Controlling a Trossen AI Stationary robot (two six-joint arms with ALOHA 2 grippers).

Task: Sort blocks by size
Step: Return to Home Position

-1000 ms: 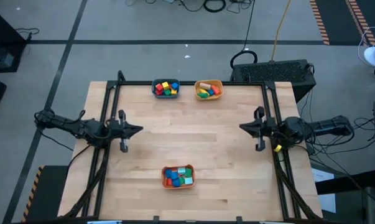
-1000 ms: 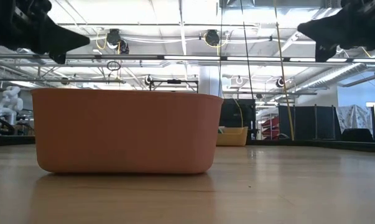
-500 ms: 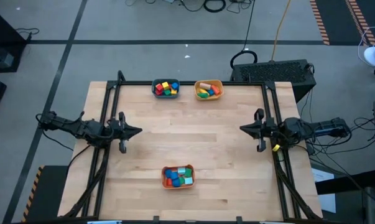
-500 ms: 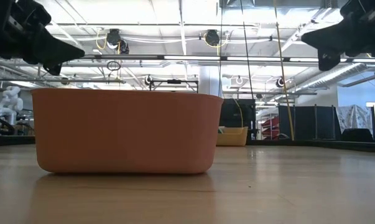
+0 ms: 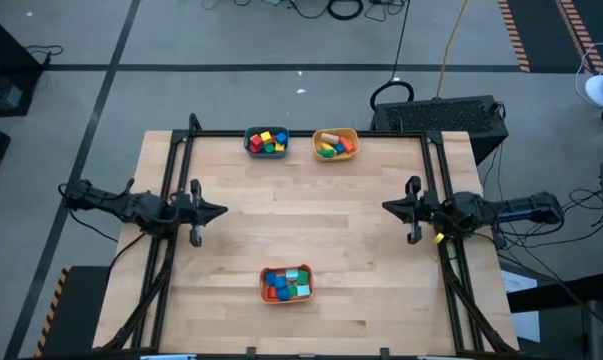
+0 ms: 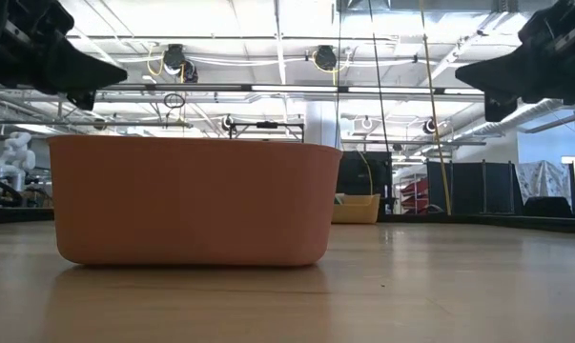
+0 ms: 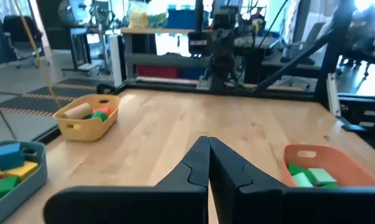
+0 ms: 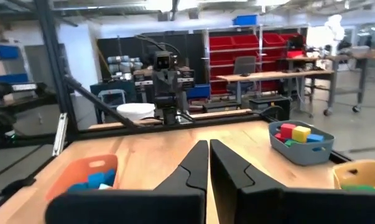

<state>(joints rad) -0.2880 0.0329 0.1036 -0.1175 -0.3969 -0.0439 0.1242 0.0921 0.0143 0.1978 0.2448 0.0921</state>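
Note:
The blocks lie in three bowls. A teal bowl (image 5: pixel 266 142) at the table's far edge holds red, yellow, green and blue blocks. A yellow bowl (image 5: pixel 334 143) beside it holds a plain wood block and coloured ones. An orange bowl (image 5: pixel 286 284) near the front edge holds blue, red and green blocks. My left gripper (image 5: pixel 224 210) hovers shut and empty at the table's left side. My right gripper (image 5: pixel 386 207) hovers shut and empty at the right side. Both point at the table's middle.
A black frame (image 5: pixel 306 134) runs along the table's far edge and down both sides. The bare wooden tabletop (image 5: pixel 301 220) lies between the two grippers. In the low view the orange bowl (image 6: pixel 192 200) stands close in front.
My right gripper has moved a little toward the table's left edge. The blocks and bowls have stayed where they were.

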